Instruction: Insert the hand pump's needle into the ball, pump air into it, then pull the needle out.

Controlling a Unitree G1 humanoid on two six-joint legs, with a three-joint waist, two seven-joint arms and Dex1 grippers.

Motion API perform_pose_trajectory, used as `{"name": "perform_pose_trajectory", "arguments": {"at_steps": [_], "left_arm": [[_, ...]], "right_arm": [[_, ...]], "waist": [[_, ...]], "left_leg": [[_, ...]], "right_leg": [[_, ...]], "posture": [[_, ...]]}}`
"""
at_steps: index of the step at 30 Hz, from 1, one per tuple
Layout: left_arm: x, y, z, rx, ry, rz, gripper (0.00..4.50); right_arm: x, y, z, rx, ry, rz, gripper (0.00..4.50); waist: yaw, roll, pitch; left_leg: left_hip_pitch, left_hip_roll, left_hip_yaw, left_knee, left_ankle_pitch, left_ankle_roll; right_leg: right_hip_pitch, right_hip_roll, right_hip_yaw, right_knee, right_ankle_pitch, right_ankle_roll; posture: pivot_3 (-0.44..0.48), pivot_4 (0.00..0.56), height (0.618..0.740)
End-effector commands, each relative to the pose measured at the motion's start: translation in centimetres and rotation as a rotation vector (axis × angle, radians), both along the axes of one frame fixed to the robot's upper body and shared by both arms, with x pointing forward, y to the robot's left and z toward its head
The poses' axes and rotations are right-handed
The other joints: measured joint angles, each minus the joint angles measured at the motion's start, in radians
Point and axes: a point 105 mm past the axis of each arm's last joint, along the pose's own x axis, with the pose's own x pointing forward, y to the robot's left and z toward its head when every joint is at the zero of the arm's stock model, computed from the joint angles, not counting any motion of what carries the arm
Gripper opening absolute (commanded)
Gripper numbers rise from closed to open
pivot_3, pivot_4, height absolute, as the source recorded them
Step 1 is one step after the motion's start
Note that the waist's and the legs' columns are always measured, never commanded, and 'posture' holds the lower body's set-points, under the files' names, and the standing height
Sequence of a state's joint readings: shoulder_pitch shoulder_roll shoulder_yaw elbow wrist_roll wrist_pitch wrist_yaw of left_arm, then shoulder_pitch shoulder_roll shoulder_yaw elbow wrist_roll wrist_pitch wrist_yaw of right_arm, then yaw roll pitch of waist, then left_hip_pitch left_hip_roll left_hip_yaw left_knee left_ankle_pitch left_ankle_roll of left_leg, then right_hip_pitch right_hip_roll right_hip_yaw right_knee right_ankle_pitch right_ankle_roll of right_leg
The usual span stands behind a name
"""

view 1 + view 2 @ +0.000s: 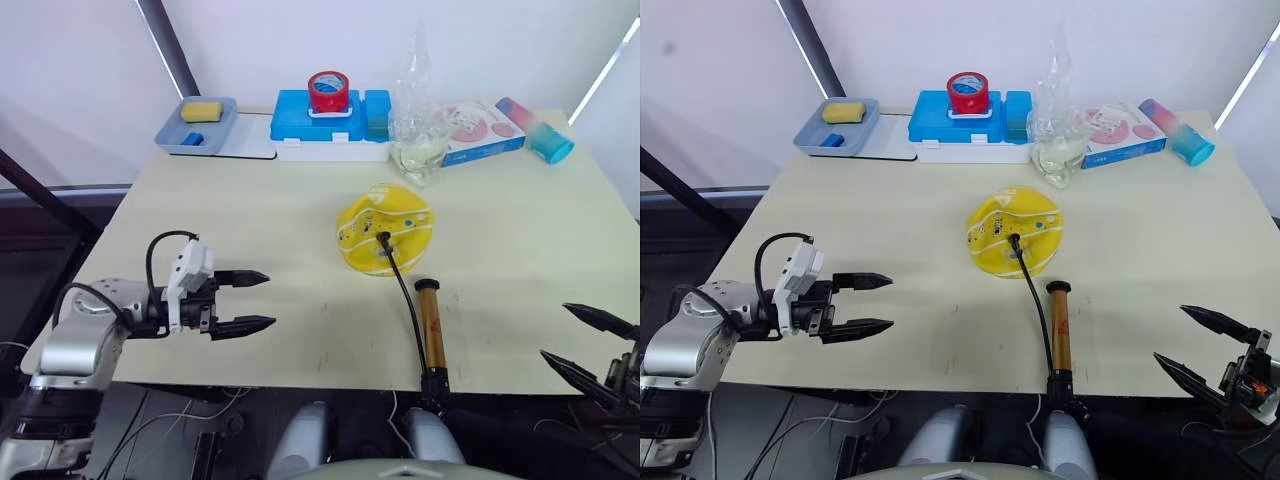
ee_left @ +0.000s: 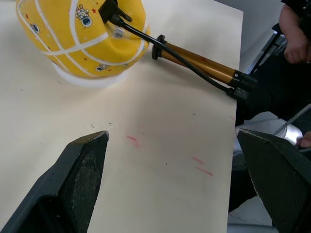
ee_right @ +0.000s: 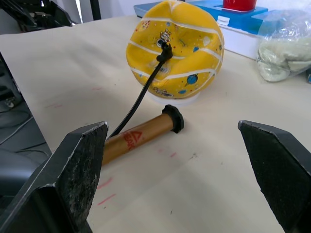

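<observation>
The yellow ball (image 1: 385, 228), sagging and dented, rests on a white ring in the middle of the table. A black fitting (image 2: 111, 10) at the end of the pump's hose sits in the ball's top; the needle itself is hidden inside it. The hose (image 1: 402, 283) runs to the bronze hand pump (image 1: 432, 322), lying near the table's front edge. My left gripper (image 1: 255, 300) hovers open over the table's left front, pointing toward the ball. At the front right corner my right gripper (image 1: 585, 342) is open and holds nothing.
Along the back stand a grey tray (image 1: 168, 135) with a yellow sponge, a blue-and-white box (image 1: 320, 125) topped by red tape, a clear bag (image 1: 420, 110), a pink box (image 1: 482, 130) and a cup (image 1: 545, 140). A person's hand (image 2: 295, 39) shows beyond the table's front.
</observation>
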State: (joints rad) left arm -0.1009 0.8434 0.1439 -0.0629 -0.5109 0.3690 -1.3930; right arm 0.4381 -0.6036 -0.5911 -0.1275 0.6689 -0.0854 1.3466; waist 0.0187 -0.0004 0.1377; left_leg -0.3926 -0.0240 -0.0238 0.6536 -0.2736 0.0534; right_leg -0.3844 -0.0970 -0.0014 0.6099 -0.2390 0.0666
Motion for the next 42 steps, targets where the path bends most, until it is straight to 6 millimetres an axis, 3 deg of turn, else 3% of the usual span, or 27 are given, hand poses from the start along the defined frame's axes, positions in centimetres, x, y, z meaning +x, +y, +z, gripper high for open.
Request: {"name": "perform_pose_trajectory", "arguments": {"at_steps": [1,14,27,42], "left_arm": [[-0.2,-1.3,0.2,-0.011,-0.032,-0.027,4.47],[0.0,-8.7,-3.3,0.015,0.081,-0.095,4.47],[1.7,-16.3,-5.7,0.004,0.253,-0.074,4.47],[2.6,-22.1,-7.8,-0.051,0.343,0.020,4.47]], "right_arm": [[-0.4,-0.4,0.8,-0.029,-0.032,-0.003,4.50],[-0.9,1.3,1.1,-0.020,-0.024,0.050,4.50],[-1.5,2.2,1.0,-0.031,-0.016,0.055,4.50],[-1.1,3.0,1.1,-0.032,-0.027,0.052,4.50]], "waist": [[0.000,0.000,0.000],[-0.004,-0.004,0.000],[-0.003,-0.009,0.000],[-0.002,-0.012,0.001]], "left_leg": [[0.000,0.000,0.001,0.000,0.000,0.000],[0.010,0.002,0.024,0.000,-0.005,0.008],[0.011,0.002,0.043,0.006,-0.009,0.014],[0.009,0.004,0.039,0.017,-0.011,0.017]], "right_leg": [[-0.001,0.000,0.001,0.000,0.000,0.001],[-0.005,0.001,0.021,0.001,0.006,0.009],[-0.013,0.002,0.040,0.008,0.010,0.015],[-0.011,0.001,0.039,0.012,0.012,0.017]], "posture": [[0.000,0.150,0.737],[0.000,0.150,0.737],[0.000,0.150,0.737],[0.000,0.150,0.737]]}}
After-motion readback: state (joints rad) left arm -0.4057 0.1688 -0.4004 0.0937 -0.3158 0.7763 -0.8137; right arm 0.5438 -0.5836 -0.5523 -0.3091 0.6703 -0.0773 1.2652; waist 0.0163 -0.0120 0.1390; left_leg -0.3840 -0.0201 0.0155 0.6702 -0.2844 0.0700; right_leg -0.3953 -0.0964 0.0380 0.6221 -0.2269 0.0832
